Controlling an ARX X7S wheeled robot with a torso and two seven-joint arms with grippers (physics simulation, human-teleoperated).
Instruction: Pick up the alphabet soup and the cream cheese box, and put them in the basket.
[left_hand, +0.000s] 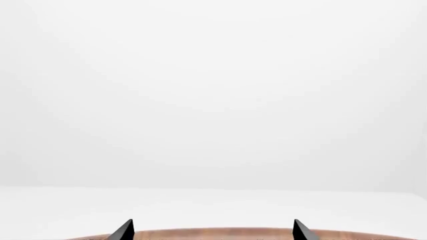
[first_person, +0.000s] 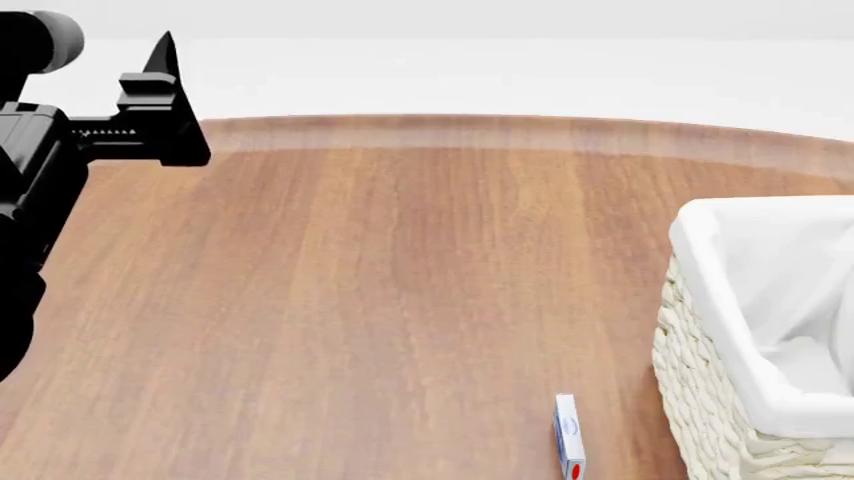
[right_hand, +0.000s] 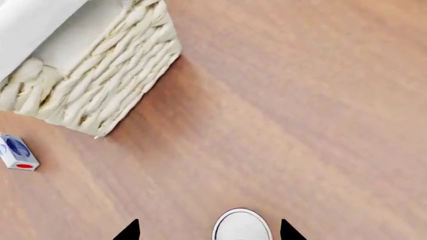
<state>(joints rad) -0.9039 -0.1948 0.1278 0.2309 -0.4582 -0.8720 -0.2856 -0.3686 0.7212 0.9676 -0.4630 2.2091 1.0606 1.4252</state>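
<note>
Overhead, the head view shows the left gripper (first_person: 167, 60) raised at the table's (first_person: 374, 280) far left, holding nothing. The cream cheese box (first_person: 569, 437) stands on edge on the table just beside the basket (first_person: 694, 370).

Left wrist view: the two fingertips (left_hand: 124, 231) are spread wide over the table edge, nothing between them.

Right wrist view: the right gripper (right_hand: 208, 231) is spread, with a can's silver top (right_hand: 241, 226) between its tips. The box (right_hand: 17, 151) lies near the basket's corner (right_hand: 100, 80), well apart from the can.

Head view (first_person: 400, 300) downward; right wrist low
</note>
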